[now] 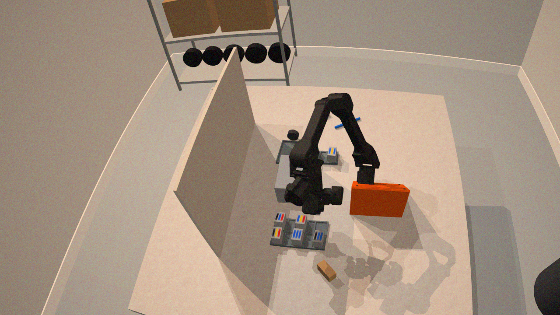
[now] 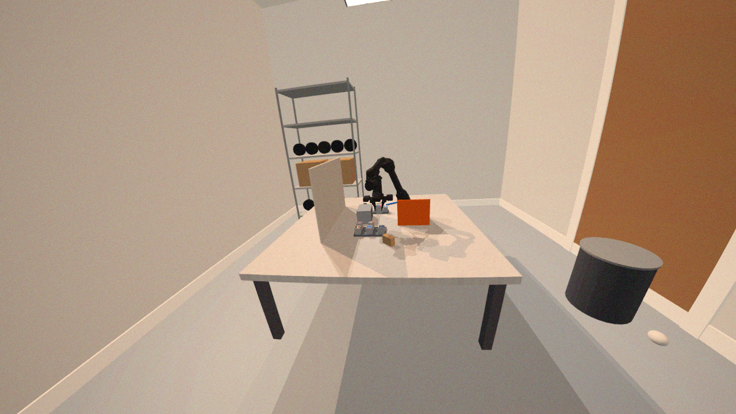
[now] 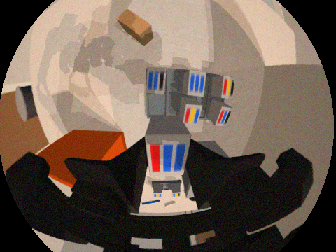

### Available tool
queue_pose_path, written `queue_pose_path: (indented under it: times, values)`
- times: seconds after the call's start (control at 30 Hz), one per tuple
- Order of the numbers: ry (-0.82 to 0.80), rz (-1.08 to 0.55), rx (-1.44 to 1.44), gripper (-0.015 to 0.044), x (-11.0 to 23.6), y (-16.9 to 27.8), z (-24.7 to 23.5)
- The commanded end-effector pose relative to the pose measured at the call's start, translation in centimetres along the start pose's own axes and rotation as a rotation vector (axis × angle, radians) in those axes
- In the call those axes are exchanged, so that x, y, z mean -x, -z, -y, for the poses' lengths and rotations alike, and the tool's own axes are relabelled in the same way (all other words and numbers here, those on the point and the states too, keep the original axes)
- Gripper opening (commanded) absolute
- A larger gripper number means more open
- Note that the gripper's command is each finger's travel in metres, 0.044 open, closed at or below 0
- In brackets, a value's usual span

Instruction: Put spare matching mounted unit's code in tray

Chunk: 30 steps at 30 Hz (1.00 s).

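My gripper (image 2: 378,207) (image 3: 165,137) is shut on a grey spare (image 3: 168,157) with red, blue and blue stripes. It holds the spare above the table, beyond the near edge of the spares rack. The dark rack (image 1: 321,225) (image 3: 156,105) holds several other striped spares and has one empty slot. In the top view, a shallow grey tray (image 1: 288,147) lies behind the grey box (image 1: 285,172) (image 2: 364,211), partly hidden by the arm. I cannot tell for certain which thing is the mounted unit; no code on a unit's back is readable.
A tall beige panel (image 1: 219,137) (image 2: 329,200) stands left. An orange box (image 1: 377,201) (image 2: 413,211) stands right, by the arm's base. A small holder with a blue-yellow striped block (image 1: 332,151), a black disc (image 1: 292,134) and a blue rod (image 1: 341,125) lie behind. A brown block (image 1: 326,269) (image 3: 135,26) lies in front.
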<state>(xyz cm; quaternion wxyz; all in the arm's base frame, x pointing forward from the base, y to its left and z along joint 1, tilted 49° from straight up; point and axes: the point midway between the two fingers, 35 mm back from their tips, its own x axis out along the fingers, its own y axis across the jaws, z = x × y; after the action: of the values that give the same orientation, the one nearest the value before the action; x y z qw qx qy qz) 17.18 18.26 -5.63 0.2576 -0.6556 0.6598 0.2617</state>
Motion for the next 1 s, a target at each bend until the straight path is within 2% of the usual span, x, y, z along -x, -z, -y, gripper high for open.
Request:
queue_pose_path:
  times: [0.0, 0.5, 0.97]
  values:
    - [0.006, 0.03, 0.002, 0.0, 0.8, 1.4, 2.3]
    - [0.028, 0.076, -0.028, 0.0, 2.5, 9.9, 10.2]
    - [0.048, 0.058, -0.053, 0.0, 2.3, 19.1, 14.5]
